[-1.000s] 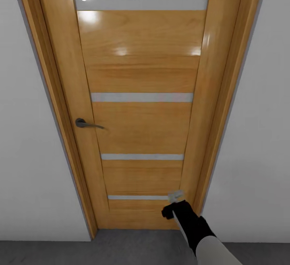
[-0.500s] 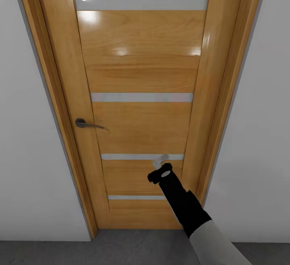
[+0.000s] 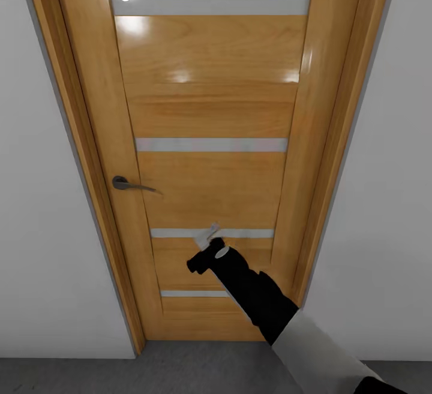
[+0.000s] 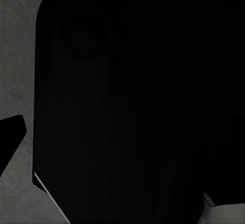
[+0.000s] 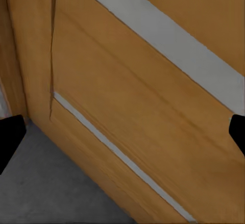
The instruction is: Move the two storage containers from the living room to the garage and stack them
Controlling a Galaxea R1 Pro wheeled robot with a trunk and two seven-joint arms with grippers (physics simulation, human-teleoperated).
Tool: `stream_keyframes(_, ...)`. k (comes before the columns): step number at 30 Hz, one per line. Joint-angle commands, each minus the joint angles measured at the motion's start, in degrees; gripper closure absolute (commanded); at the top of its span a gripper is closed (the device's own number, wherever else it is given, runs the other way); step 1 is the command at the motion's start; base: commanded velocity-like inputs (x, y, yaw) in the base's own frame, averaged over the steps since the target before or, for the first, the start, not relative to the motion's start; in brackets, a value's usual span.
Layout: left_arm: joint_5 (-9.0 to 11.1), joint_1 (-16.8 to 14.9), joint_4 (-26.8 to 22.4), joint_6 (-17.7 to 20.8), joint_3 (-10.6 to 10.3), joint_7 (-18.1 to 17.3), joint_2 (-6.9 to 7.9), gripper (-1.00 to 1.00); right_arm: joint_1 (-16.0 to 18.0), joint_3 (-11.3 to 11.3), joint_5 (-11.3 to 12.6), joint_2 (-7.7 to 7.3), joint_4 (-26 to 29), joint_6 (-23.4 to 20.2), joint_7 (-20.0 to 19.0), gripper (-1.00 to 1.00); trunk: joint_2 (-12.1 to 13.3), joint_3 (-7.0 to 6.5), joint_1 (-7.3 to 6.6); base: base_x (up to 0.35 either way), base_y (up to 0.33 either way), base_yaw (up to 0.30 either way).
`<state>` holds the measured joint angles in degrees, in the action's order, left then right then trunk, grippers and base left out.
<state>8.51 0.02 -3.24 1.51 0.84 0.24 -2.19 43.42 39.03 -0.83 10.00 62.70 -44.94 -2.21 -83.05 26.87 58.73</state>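
Door (image 3: 210, 190) closed ahead; its handle (image 3: 129, 185) lies up-left of the right end effector (image 3: 206, 237), fingers spread and empty; left end effector's state unreadable.

A shut tan door (image 3: 210, 112) with pale glass slats (image 3: 211, 144) carries a grey lever handle (image 3: 129, 185).

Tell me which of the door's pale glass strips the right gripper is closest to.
The third strip from the top: the right gripper overlaps its left part in the head view. Two strips sit higher on the door, and the lowest strip sits below the gripper.
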Motion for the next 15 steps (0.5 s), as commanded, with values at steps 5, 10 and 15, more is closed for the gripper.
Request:
stream_keyframes(5, 0.5, 0.0, -0.1, 0.1, 0.1, 0.0, -0.01, -1.00, 0.1, 2.8, 4.7, 0.00, 0.1, 0.2, 0.1, -1.00, 0.0, 0.06, 0.00, 0.000, 0.000, 0.000)
stream_keyframes(10, 0.5, 0.0, -0.1, -1.7, 0.1, 0.1, -0.01, -1.00, 0.1, 3.8, 5.9, 0.00, 0.1, 1.4, 0.6, -1.00, 0.0, 0.06, 0.00, 0.000, 0.000, 0.000)
stream_keyframes(15, 0.5, 0.0, 0.0, -4.3, 0.1, 0.1, -0.01, -1.00, 0.1, 4.1, 6.1, 0.00, 0.1, 4.1, 1.3, -1.00, 0.0, 0.06, 0.00, 0.000, 0.000, 0.000)
